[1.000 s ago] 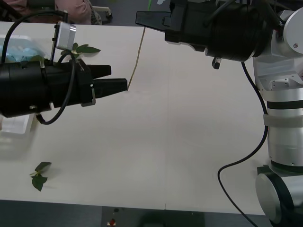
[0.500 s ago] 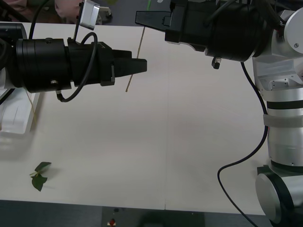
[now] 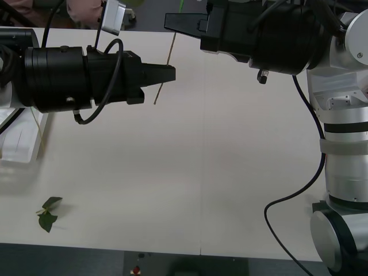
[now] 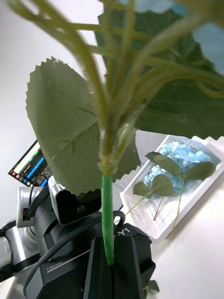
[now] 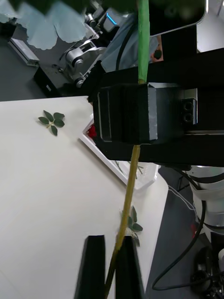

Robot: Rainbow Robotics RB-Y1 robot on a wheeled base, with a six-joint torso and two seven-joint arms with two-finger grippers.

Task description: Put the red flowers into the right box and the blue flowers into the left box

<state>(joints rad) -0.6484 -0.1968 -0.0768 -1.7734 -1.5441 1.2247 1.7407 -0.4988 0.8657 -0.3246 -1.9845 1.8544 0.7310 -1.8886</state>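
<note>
Right claw [image 3: 171, 23] clamps blue flower stem [image 3: 170, 52]; left claw [image 3: 168, 74] pinches its lower end; left box [image 4: 204, 142] holds blue flowers [image 4: 179, 156].

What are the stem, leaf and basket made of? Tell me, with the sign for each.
Stem, clamped in the right gripper: likely moulded plastic; smooth, green above, yellow-brown below.
Leaf: probably fabric or thin plastic; matte, with pressed veins and a regular saw-tooth edge.
Basket: white plastic, seemingly; a slightly glossy moulded rim.
</note>
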